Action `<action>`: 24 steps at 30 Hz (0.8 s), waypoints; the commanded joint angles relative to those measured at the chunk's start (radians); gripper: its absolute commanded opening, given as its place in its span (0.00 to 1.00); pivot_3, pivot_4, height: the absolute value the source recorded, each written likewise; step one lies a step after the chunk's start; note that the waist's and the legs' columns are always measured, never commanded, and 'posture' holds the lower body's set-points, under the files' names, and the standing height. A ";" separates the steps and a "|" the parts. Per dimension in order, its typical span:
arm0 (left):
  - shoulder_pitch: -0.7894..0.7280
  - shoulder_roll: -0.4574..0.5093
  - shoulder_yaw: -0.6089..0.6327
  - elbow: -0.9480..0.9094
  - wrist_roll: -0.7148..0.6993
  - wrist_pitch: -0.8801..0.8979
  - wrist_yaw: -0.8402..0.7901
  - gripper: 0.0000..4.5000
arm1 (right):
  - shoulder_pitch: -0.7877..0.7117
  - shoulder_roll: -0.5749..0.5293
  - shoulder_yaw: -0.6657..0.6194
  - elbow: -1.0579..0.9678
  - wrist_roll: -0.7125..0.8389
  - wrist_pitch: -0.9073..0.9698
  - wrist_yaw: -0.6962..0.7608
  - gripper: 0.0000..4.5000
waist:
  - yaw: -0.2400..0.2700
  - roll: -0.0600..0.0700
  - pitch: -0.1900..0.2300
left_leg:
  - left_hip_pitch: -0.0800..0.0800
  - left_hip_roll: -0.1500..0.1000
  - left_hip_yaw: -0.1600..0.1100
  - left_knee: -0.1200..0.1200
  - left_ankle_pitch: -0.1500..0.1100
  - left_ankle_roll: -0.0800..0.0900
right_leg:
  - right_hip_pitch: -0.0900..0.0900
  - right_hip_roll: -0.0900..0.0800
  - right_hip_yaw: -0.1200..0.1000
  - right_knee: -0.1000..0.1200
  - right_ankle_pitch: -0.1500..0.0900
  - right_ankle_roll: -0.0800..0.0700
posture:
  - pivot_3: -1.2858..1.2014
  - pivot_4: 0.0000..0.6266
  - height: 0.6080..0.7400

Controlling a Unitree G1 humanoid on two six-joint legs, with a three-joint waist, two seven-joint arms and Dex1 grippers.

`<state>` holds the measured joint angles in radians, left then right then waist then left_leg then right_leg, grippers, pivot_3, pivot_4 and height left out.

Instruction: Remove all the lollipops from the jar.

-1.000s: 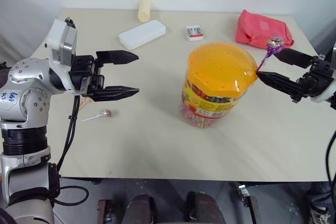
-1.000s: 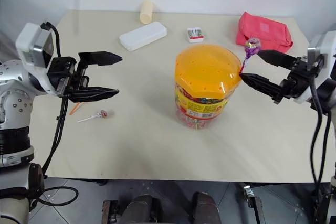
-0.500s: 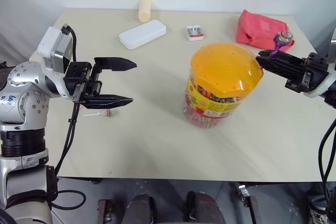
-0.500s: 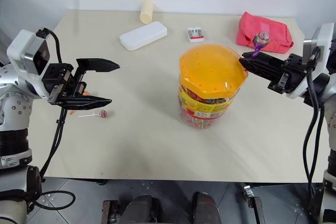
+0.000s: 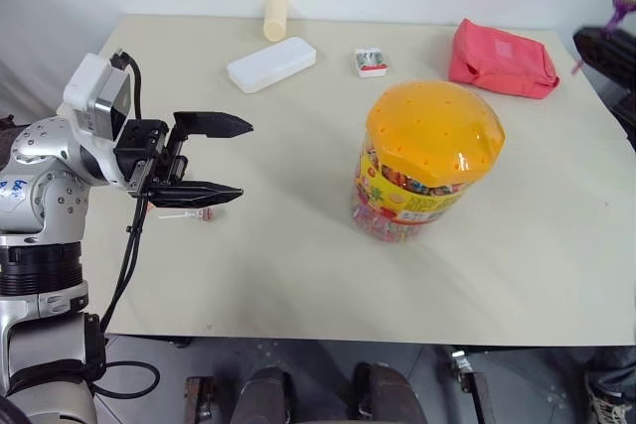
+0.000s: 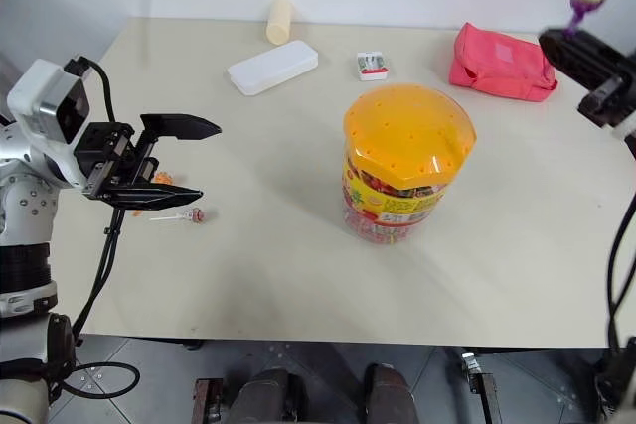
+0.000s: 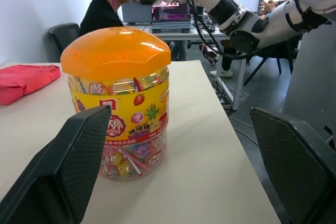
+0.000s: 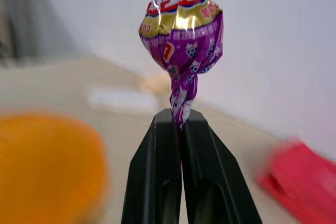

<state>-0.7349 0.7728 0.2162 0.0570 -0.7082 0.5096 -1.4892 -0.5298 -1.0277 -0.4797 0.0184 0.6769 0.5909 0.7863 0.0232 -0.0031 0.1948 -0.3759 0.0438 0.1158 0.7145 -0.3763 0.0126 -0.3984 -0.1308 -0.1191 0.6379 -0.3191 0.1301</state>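
Note:
The jar (image 5: 427,161) stands right of the table's centre, a clear tub of sweets under a domed orange lid with small holes. My right gripper (image 6: 549,39) is up at the far right, clear of the jar and shut on the stick of a purple-gold lollipop (image 8: 182,40), whose head stands above the fingertips (image 8: 170,124). A small lollipop (image 5: 202,213) on a white stick lies on the table at the left. Just above it hangs my left gripper (image 5: 243,158), open and empty, pointing toward the jar (image 7: 115,108).
A flat white box (image 5: 270,64), a cream cylinder (image 5: 274,17) and a small white-red tin (image 5: 370,62) lie at the back. A red pouch (image 5: 502,59) lies at the back right. A small orange bit (image 6: 159,179) peeks from behind my left gripper.
My right gripper shut on the purple lollipop's stick at the jar's lid and carried it up and to the right, away from the jar. The left gripper has hardly moved.

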 commanded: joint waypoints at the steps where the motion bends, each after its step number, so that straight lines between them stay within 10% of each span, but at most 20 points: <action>1: -0.013 0.024 0.017 0.002 -0.015 -0.018 -0.014 1.00 | 0.079 -0.073 0.040 0.059 -0.109 0.018 0.011 0.01 | -0.002 0.000 0.000 | 0.000 0.000 0.000 0.000 0.000 0.000 | 0.000 0.000 0.000 0.000 0.000 0.000 | 0.52 0.24 1.00; 13: 0.006 0.048 0.012 0.030 0.004 -0.017 -0.001 1.00 | 0.172 -0.048 0.246 0.299 -0.319 0.108 -0.038 0.01 | -0.006 0.000 0.000 | 0.000 0.001 0.002 0.000 0.000 0.000 | -0.001 0.001 0.001 0.000 0.000 0.000 | 0.52 0.24 1.00; 24: 0.054 0.072 0.018 0.026 -0.006 0.067 0.055 1.00 | 0.211 -0.030 0.177 0.273 -0.317 0.088 -0.009 0.74 | -0.003 0.001 0.000 | 0.000 0.001 0.002 -0.001 0.000 0.000 | -0.002 0.001 0.002 0.000 0.000 0.000 | 0.52 0.24 1.00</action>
<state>-0.6860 0.8302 0.2160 0.0918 -0.7051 0.5636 -1.4535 -0.3246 -1.0241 -0.2484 0.3268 0.3541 0.6963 0.7681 0.0200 -0.0022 0.1953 -0.3761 0.0449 0.1180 0.7139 -0.3762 0.0125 -0.4005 -0.1301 -0.1170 0.6376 -0.3191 0.1302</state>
